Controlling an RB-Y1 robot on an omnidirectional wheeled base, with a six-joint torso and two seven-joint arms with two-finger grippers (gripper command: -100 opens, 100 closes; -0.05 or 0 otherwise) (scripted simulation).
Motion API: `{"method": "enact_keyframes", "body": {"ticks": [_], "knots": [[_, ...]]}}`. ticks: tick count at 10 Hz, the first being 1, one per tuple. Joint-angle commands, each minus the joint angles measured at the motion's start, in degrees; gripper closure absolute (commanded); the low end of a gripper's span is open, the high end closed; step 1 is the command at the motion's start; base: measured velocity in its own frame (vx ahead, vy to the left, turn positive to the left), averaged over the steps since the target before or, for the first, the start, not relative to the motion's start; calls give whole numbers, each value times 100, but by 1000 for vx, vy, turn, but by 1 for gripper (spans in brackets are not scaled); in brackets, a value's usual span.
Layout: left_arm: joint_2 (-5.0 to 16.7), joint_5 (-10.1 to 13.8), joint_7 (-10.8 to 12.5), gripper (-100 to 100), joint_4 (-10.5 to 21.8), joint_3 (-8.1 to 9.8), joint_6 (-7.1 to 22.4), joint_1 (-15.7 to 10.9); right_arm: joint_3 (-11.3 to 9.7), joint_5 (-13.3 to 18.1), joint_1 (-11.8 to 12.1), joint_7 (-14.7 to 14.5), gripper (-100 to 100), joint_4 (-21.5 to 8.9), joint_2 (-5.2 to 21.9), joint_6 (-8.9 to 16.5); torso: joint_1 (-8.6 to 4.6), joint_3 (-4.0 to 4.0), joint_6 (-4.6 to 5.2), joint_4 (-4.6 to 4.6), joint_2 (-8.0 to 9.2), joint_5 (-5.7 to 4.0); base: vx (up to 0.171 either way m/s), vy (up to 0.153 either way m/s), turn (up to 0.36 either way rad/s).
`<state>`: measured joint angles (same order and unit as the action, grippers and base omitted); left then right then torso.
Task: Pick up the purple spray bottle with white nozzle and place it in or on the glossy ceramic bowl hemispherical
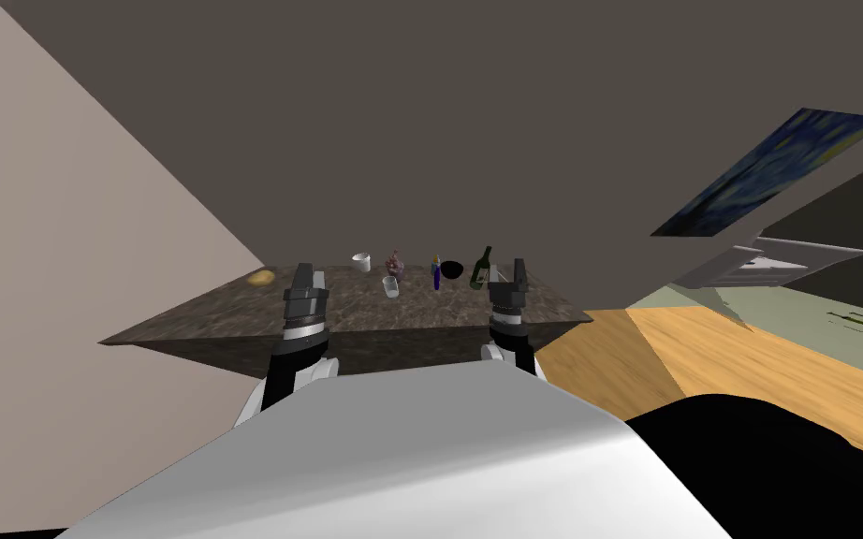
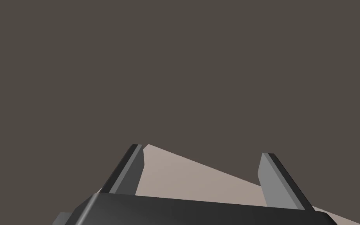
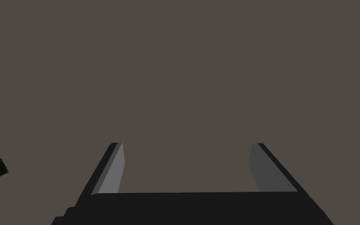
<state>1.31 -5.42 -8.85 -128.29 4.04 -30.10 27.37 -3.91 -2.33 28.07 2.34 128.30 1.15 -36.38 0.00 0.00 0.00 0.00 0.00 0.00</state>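
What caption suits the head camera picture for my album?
Marbled table with left gripper and right gripper over its near edge; beyond, the purple spray bottle stands beside the black bowl.

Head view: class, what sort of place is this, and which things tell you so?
Probably a home kitchen or dining room: a marbled counter holds a green bottle and a black bowl, with a painting on the wall.

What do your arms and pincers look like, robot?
My left forearm and right forearm are black with a pale ring band and white parts below. The left pincer and right pincer are dark boxes, each with two thin, flat grey fingers like blades.
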Motion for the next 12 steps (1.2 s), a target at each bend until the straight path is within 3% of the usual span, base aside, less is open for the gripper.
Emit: {"method": "enact_keyframes", "body": {"ticks": [1, 8, 12], "knots": [[0, 0, 0, 0, 0, 0, 0, 0, 31, 50, -30, -39, -100, -87, 255, 77, 0, 0, 0, 0, 0, 0, -1, 18, 61], [-1, 0, 0, 0, 0, -1, 0, 0, 251, 401, -232, -311, -100, -673, 983, 613, 22, -1, -1, 0, -1, 5, -4, 51, 84], [-1, 0, 0, 0, 0, -1, 0, 0, 480, 768, -437, -596, -100, -1254, 1406, 1165, 35, 2, 0, 0, 4, 8, -9, 94, 154]]}}
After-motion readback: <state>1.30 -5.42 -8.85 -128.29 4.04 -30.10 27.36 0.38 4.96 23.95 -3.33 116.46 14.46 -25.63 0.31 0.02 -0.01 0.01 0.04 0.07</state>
